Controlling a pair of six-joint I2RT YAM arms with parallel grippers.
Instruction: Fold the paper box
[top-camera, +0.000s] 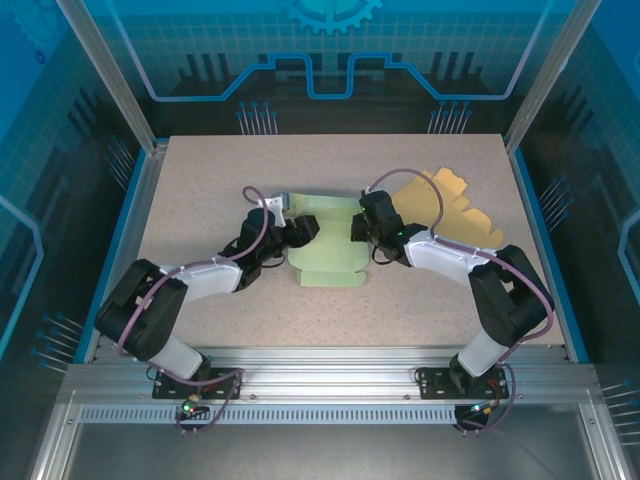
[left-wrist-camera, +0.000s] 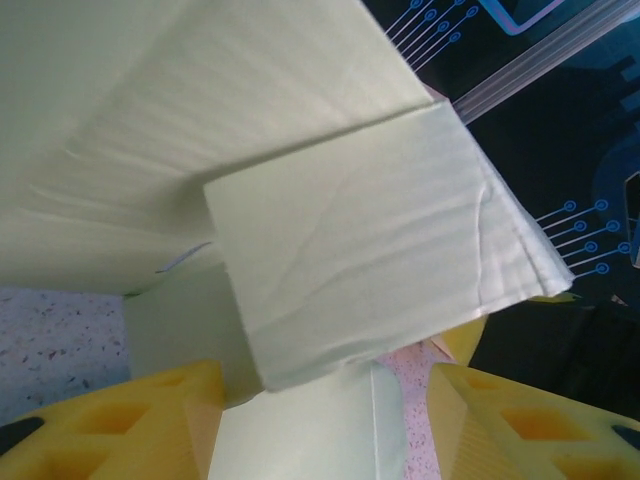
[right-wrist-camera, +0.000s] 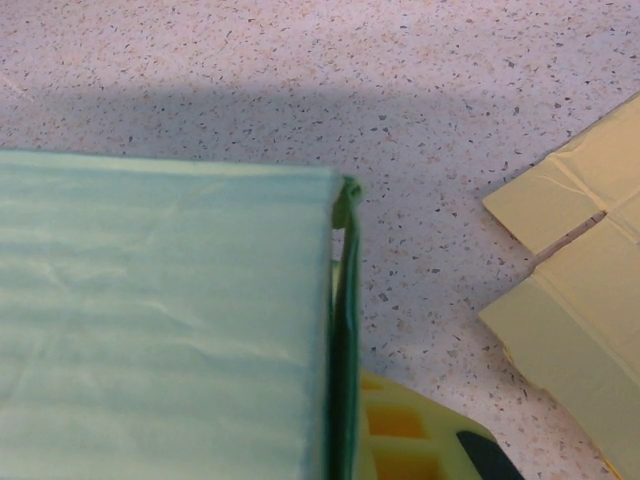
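Speckled surface (top-camera: 200, 190), top view: the pale green paper box (top-camera: 325, 255) lies at centre, partly folded, between both arms. Left wrist: we see the left gripper (left-wrist-camera: 320, 385) with fingers apart and a creased flap between them. Right wrist: the right gripper (right-wrist-camera: 347, 450) is closed, pinching the box's upright side wall.

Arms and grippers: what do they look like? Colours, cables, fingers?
Left arm and right arm: black joints, white link covers, looping mauve cables. Left fingers and right finger: yellow, with moulded pockets.
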